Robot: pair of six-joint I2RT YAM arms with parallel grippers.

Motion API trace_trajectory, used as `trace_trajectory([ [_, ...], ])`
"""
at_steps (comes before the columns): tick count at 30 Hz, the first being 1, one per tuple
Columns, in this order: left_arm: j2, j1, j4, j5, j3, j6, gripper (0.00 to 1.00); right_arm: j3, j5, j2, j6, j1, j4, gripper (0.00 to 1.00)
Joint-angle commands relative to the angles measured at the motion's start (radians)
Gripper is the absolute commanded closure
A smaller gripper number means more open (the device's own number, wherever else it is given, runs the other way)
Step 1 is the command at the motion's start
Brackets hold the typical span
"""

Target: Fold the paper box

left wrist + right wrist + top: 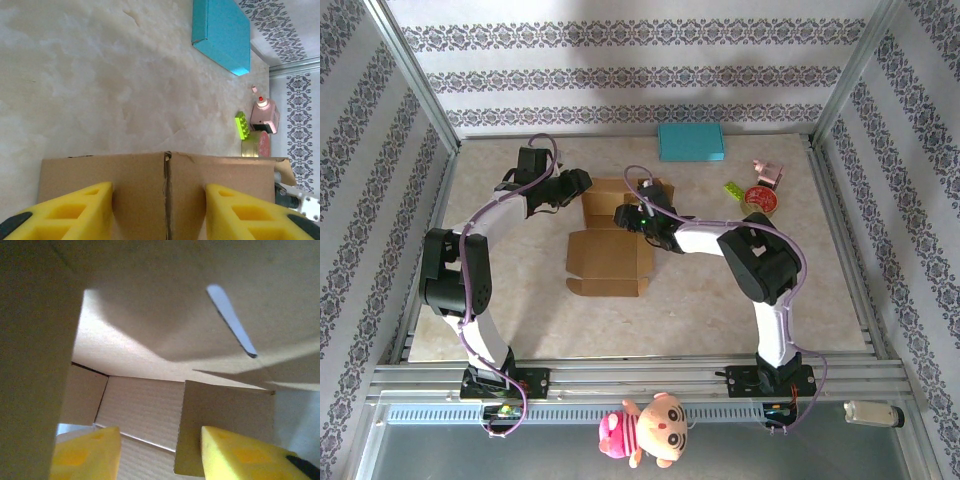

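Paper box (610, 240) sits on the table (500, 300) on the near side of the teal box (690, 142) and a bit left of it, well apart from it. The end of the paper box closest to the teal box is stood up into walls; the end farthest from it lies flat with its flaps spread out. I'd call it roughly half done. Left gripper (578, 186) is at the raised wall's outer face: on its wrist camera the left gripper (159, 200) has its jaws apart, two cardboard panels meeting at a seam between them, nothing clamped; I can't tell if the pads touch. Right gripper (626, 214) reaches inside the raised part: in its wrist view the right gripper (160, 440) has its jaws apart, with a small inner flap (225, 430) beside one finger, not pinched. Left to do, I judge: lock the inner flaps, raise the flat end, close up.
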Motion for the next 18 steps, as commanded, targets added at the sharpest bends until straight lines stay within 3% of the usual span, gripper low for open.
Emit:
trace_trajectory([
  [1, 0.019, -0.004, -0.075, -0.014, -0.003, 0.028, 0.53, -0.067, -0.015, -0.139, -0.122, 0.005, -0.028, 0.46],
  [8, 0.014, -0.004, -0.068, -0.017, -0.009, 0.024, 0.53, -0.248, 0.128, -0.450, -0.364, -0.020, -0.166, 0.34],
  [10, 0.010, -0.005, -0.066, -0.019, -0.012, 0.025, 0.53, -0.269, 0.226, -0.488, -0.441, -0.029, -0.161, 0.22],
  [11, 0.008, -0.005, -0.062, -0.020, -0.016, 0.023, 0.53, -0.262, 0.285, -0.481, -0.484, -0.032, -0.161, 0.10],
  [13, 0.008, -0.005, -0.049, -0.023, -0.024, 0.015, 0.54, -0.210, 0.343, -0.425, -0.538, -0.048, -0.177, 0.02],
  [16, 0.017, -0.005, -0.037, -0.009, -0.029, 0.002, 0.54, -0.079, 0.357, -0.310, -0.551, -0.066, -0.245, 0.03],
  [18, 0.018, -0.005, -0.034, -0.003, -0.028, 0.000, 0.54, -0.020, 0.324, -0.247, -0.533, -0.071, -0.259, 0.09],
])
